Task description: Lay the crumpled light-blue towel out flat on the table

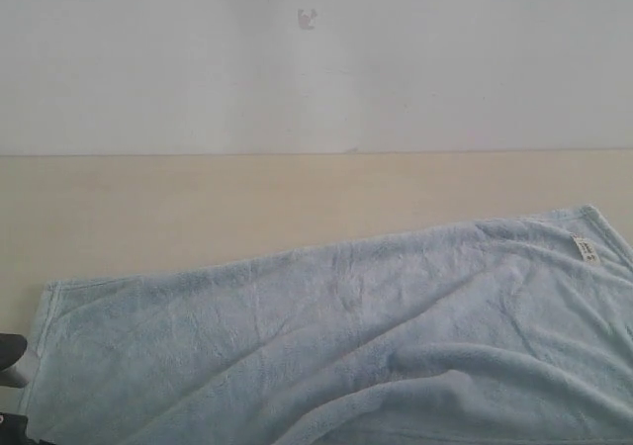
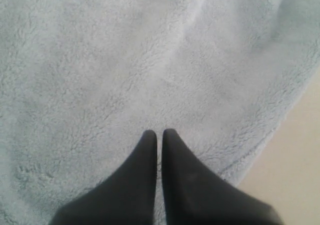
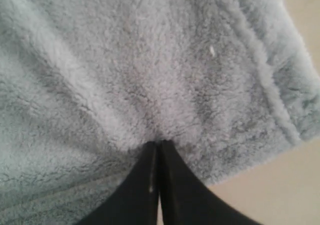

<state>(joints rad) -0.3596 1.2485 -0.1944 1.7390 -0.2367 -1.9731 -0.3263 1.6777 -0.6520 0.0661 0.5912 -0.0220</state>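
exterior only: towel point(image 1: 346, 336) lying spread across table point(image 1: 198, 208), tag point(image 1: 585, 248) showing. wrist views: left gripper point(image 2: 157, 132) pressing together over towel; right gripper point(image 3: 159, 144) pinching towel near hem point(image 3: 270, 85).

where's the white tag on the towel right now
In the exterior view the tag sits at the far right, just inside the back right corner of the towel, with bare table beyond it.

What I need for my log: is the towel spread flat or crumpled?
Mostly spread, not fully flat: the towel lies open on the table, but ridges cross its right half; near edge out of frame.
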